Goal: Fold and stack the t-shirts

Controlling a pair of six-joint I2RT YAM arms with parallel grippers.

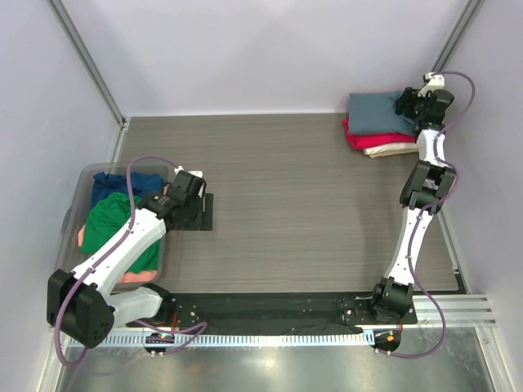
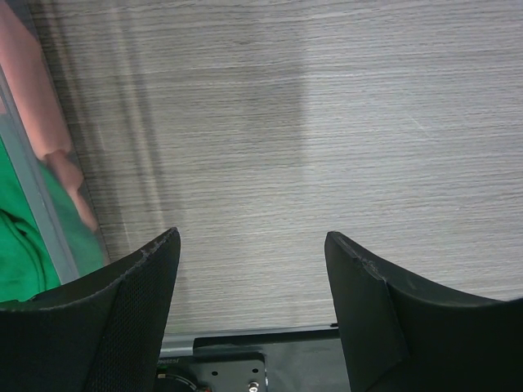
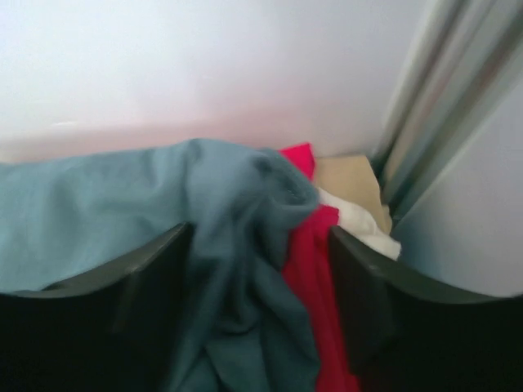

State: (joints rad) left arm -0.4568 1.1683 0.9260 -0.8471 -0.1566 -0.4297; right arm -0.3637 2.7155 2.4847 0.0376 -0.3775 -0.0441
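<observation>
Right arm: stretching to the far right corner; right gripper (image 3: 260, 233) gaping wide around a bunched fold of grey-blue shirt (image 1: 376, 110), lying atop red shirt (image 1: 364, 140) and cream shirt (image 1: 392, 150).
Left arm: crouching beside bin (image 1: 73, 204); left gripper (image 2: 252, 237) gaping over table (image 1: 302, 204), holding nothing.

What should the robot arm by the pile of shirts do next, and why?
Probably lift the right gripper straight up. Its jaws stand apart around a bunched edge of the grey-blue shirt, which already lies on top of the red shirt and the cream shirt in the far corner. Rising straight should avoid dragging that fold loose.
</observation>
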